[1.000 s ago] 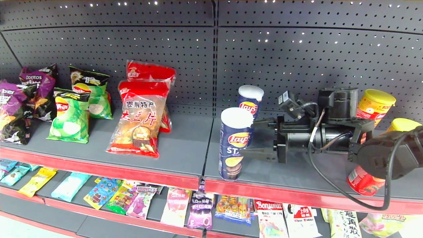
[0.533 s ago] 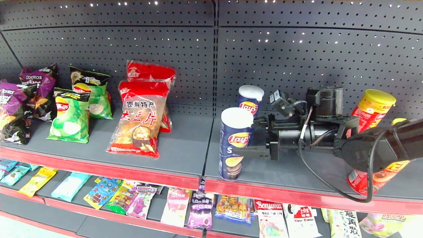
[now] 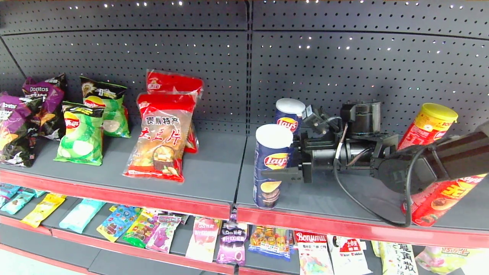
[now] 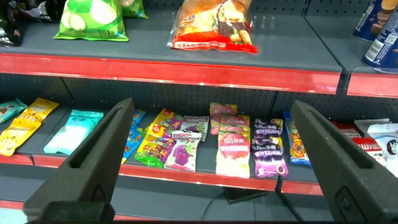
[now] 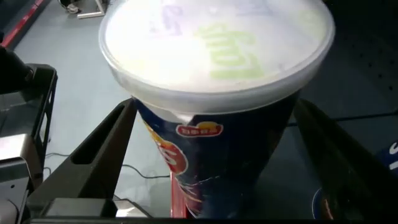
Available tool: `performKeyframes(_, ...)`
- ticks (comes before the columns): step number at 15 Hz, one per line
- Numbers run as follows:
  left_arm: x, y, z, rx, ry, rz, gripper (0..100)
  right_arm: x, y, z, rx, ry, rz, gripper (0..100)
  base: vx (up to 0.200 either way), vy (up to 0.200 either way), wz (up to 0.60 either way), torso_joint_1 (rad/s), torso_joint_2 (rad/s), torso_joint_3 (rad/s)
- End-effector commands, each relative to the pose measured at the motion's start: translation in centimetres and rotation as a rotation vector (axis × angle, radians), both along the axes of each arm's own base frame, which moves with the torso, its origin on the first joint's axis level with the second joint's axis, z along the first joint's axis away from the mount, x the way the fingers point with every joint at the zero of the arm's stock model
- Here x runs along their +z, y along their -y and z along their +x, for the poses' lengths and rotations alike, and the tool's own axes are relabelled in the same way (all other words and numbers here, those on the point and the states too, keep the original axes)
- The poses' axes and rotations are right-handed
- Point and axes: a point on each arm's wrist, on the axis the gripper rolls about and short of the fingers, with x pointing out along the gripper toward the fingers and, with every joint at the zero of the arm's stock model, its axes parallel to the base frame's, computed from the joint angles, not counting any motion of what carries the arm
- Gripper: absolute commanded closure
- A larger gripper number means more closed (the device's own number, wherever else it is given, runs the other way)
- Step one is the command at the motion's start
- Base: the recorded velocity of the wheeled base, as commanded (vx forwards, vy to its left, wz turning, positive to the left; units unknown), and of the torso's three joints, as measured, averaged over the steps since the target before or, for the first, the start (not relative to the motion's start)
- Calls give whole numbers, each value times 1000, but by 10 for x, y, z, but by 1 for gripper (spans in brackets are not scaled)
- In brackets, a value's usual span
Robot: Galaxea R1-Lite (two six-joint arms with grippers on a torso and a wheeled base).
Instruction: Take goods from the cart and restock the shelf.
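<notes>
A tall dark-blue can of chips [image 3: 270, 168] with a white plastic lid [image 3: 273, 135] is seen standing upright near the front edge of the grey shelf [image 3: 206, 172], just right of the shelf's centre joint. A red-and-yellow logo and a picture of chips are printed on its side. The can is flanked by the right gripper [image 3: 280, 162], which is held level from the right with its fingers [image 3: 282, 175] spread wide, one in front of the can and one behind it, at mid-height. Whether either finger touches the can cannot be told. A second blue can [image 3: 289, 114] is set just behind the first.

In the right wrist view the can's lid [image 5: 214, 50] is seen from above, faint green print on it, between the two dark fingers. In the left wrist view the left gripper [image 4: 211, 112] is held released, with nothing between its fingers, and is faced toward a lower shelf [image 4: 186, 177] laid with small packets [image 4: 239, 140].
</notes>
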Motion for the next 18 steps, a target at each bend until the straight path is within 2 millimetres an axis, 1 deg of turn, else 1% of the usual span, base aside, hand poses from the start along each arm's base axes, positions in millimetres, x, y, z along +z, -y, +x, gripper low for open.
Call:
performKeyframes(1,0,0,0,0,0,0,0,-5,-3,4,3,-8,-3,0,0,0,0,0,0,0)
performKeyframes(5,0,0,0,0,0,0,0,-6,-4,9,1,-9,-1,0,0,0,0,0,0,0)
performKeyframes(6,0,0,0,0,0,0,0,-6,-5,10,1,-8,0,100,0,0,0,0,0,0)
performKeyframes(9,0,0,0,0,0,0,0,-6,-7,11,4,-5,1,100,0,0,0,0,0,0)
performKeyframes(12,0,0,0,0,0,0,0,-5,-7,8,3,3,-4,100,0,0,0,0,0,0)
performKeyframes(14,0,0,0,0,0,0,0,3,-4,2,-17,24,-3,100,0,0,0,0,0,0)
performKeyframes(16,0,0,0,0,0,0,0,13,5,-13,-97,43,-19,100,0,0,0,0,0,0)
performKeyframes(18,0,0,0,0,0,0,0,18,14,-27,-139,64,-17,100,0,0,0,0,0,0)
